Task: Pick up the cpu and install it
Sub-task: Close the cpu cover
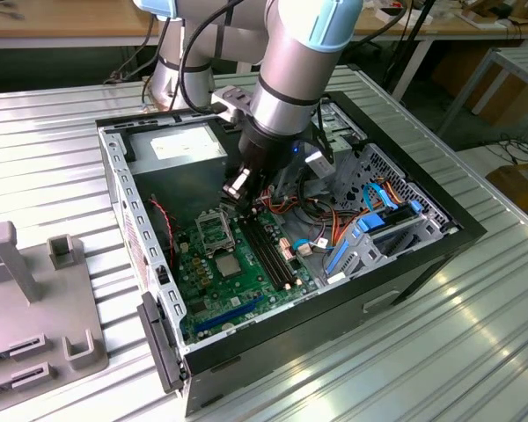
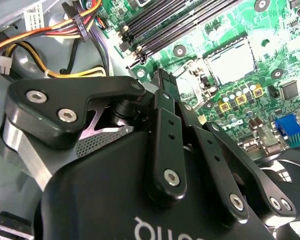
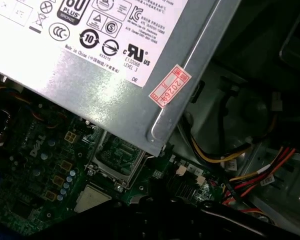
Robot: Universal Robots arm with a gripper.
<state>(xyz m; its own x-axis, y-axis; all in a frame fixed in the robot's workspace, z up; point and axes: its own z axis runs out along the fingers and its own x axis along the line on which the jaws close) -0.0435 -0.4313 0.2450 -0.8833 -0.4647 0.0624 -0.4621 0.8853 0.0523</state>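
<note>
Hover after placement

Flat and face up on the green printed motherboard (image 1: 213,299): small, thin, silver-grey square cpu (image 1: 227,265), in the socket, just beside its opened square metal frame, on the side away from the grey box-shaped power supply (image 1: 180,149). Seated, not lifted. Placed there, by the look of it, for installation: level, unobstructed, clear of the long black memory slots (image 1: 268,251) alongside.

Angled down into the open black-and-grey metal computer case (image 1: 123,211) on the ribbed silver table (image 1: 475,352): grey robot arm with pale-blue caps (image 1: 290,79), ending in a black two-fingered gripper (image 1: 238,185). Hanging above the board near the open frame's power-supply edge, touching nothing, nearer the frame than the cpu. In the second wrist view, jaws of the gripper (image 2: 162,80) drawn together with nothing between them: bare-handed, pickup and placing apparently done.

Case resting on its side with the panel off, presumably to turn the board upward and allow a vertical approach. Socket apparently filled, frame still open. Bundled orange, yellow and red cables (image 1: 334,220) lying toward the drive-bay side, away from the working patch around socket and cpu.
</note>
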